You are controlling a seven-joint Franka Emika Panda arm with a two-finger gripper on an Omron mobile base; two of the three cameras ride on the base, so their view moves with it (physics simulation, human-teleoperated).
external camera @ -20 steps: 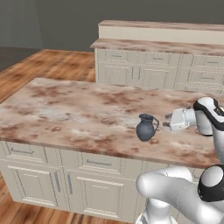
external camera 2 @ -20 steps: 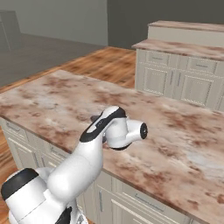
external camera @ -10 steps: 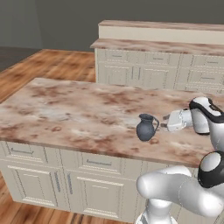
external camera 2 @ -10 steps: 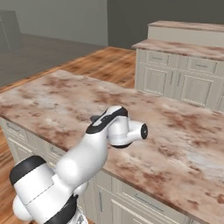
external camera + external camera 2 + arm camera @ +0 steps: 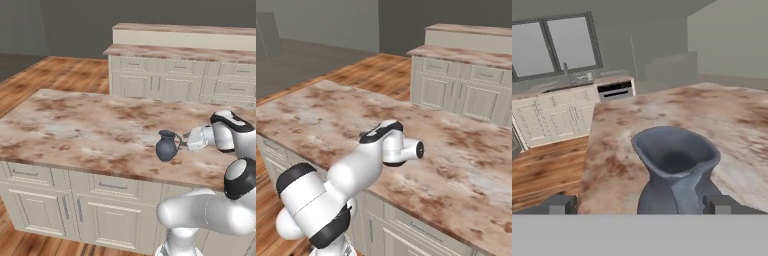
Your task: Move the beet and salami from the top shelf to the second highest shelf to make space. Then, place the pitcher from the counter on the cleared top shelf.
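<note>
The pitcher (image 5: 167, 145) stands upright on the marbled table (image 5: 75, 127), near its front edge. At its 3 o'clock in the left base view sits the pincer (image 5: 185, 141), level with the handle. In the hand view the two fingertips (image 5: 561, 204) are spread wide, flanking the pitcher's body (image 5: 674, 175) without visibly touching it.

One pitcher (image 5: 167, 145) stands on one counter (image 5: 75, 125); one rear counter (image 5: 200, 52) lies behind.
</note>
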